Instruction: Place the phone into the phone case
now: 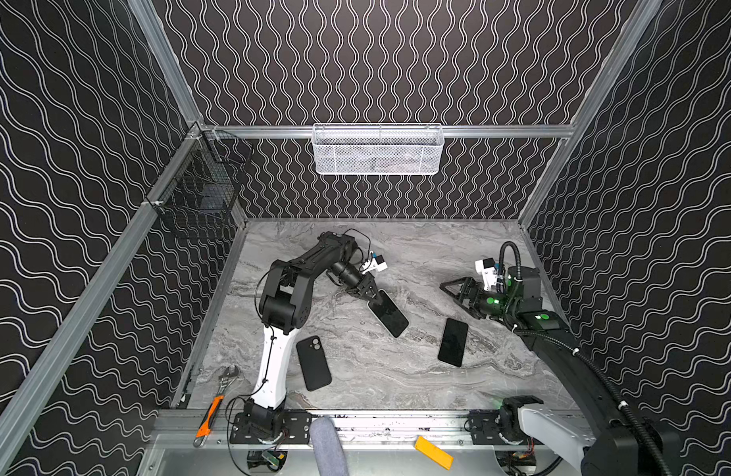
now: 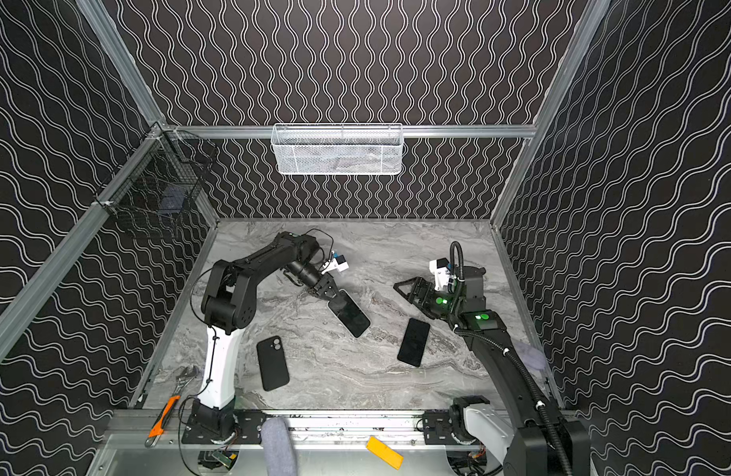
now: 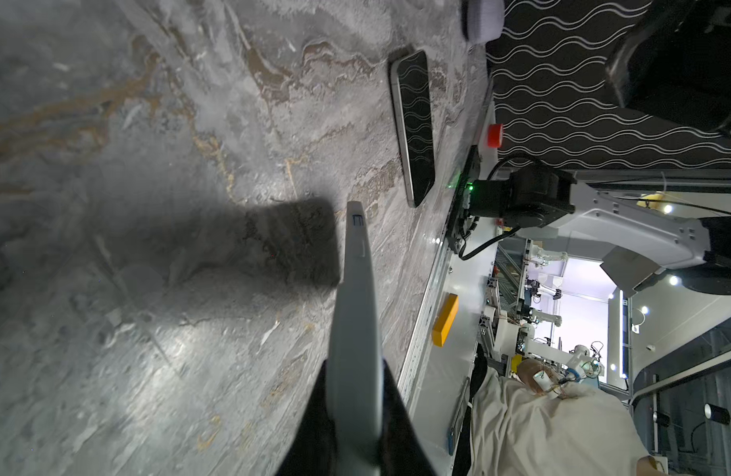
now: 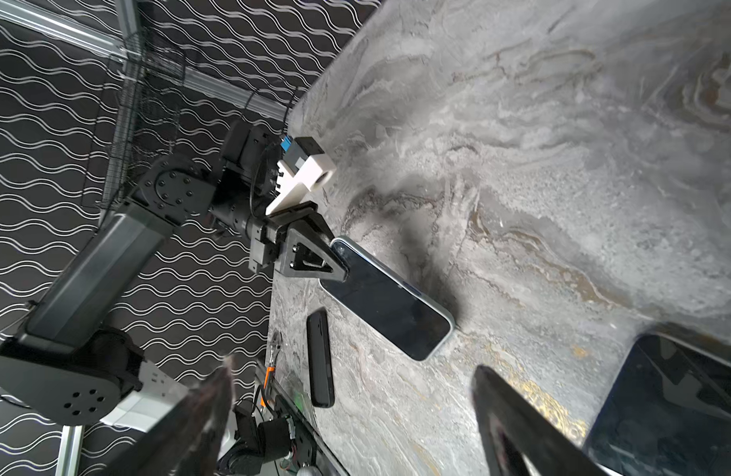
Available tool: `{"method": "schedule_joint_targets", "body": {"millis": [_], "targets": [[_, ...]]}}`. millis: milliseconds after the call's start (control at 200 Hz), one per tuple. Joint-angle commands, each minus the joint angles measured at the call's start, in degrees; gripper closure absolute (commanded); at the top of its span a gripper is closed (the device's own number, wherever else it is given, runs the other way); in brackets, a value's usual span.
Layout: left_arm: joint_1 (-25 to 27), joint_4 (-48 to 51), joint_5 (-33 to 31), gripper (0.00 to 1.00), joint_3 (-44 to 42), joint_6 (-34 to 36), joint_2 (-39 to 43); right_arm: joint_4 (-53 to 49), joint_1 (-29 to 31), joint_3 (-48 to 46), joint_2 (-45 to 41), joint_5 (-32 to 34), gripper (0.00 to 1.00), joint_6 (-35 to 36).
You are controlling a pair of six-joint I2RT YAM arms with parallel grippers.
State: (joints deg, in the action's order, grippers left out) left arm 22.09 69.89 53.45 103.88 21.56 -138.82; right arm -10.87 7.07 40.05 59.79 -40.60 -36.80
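Observation:
My left gripper point(image 1: 374, 293) is shut on the near end of a black-screened phone point(image 1: 389, 314), which juts out toward the middle of the table and casts a shadow beneath. In the left wrist view the phone point(image 3: 355, 296) shows edge-on between the jaws. The black phone case point(image 1: 313, 362), with its camera cut-out, lies flat near the left arm's base, apart from both grippers. A second dark phone point(image 1: 453, 342) lies flat on the right. My right gripper point(image 1: 452, 294) hangs open and empty just behind that phone. In the right wrist view the held phone point(image 4: 388, 301), the case point(image 4: 320, 358) and the second phone point(image 4: 677, 404) all show.
An orange-handled wrench lies at the front left. A yellow block point(image 1: 433, 452) and a grey cylinder point(image 1: 326, 445) sit by the front rail. A white mesh basket point(image 1: 378, 150) and a black wire basket point(image 1: 199, 198) hang on the walls.

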Motion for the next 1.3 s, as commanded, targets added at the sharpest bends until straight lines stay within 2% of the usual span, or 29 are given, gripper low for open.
{"method": "schedule_joint_targets", "body": {"millis": [0,375,631,926,1071,1151,1186,1296], "targets": [[0.06,0.81,-2.06,0.93,-0.74,0.61,0.13,-0.12,0.30,-0.26,0.63,0.82,0.08,0.86],[-0.02,-1.41,-8.85,0.91,0.01,-2.22,-1.40,0.15,1.18,-1.42,-0.16,2.06,0.08,0.38],[-0.33,-2.35,-11.92,0.81,1.03,-3.57,-2.61,-0.08,2.03,-2.08,0.28,3.32,0.08,0.14],[-0.95,-3.65,-14.56,0.39,2.63,-4.60,-2.34,-0.10,3.12,-1.87,0.95,3.94,0.08,0.40],[-2.07,-6.74,-16.38,0.21,1.96,-7.03,0.25,-0.54,3.54,-1.26,1.57,4.88,0.07,1.12],[-3.32,-10.76,-17.65,0.11,0.44,-10.78,3.76,-0.98,4.28,-0.74,2.85,5.80,0.07,2.22],[-4.24,-13.26,-17.93,0.02,-0.71,-13.12,5.92,-1.27,5.08,-0.32,3.82,6.58,0.06,2.90],[-6.74,-23.84,-17.83,0.02,-8.78,-23.47,15.69,-3.06,9.63,2.42,8.36,10.46,0.04,5.96]]}}
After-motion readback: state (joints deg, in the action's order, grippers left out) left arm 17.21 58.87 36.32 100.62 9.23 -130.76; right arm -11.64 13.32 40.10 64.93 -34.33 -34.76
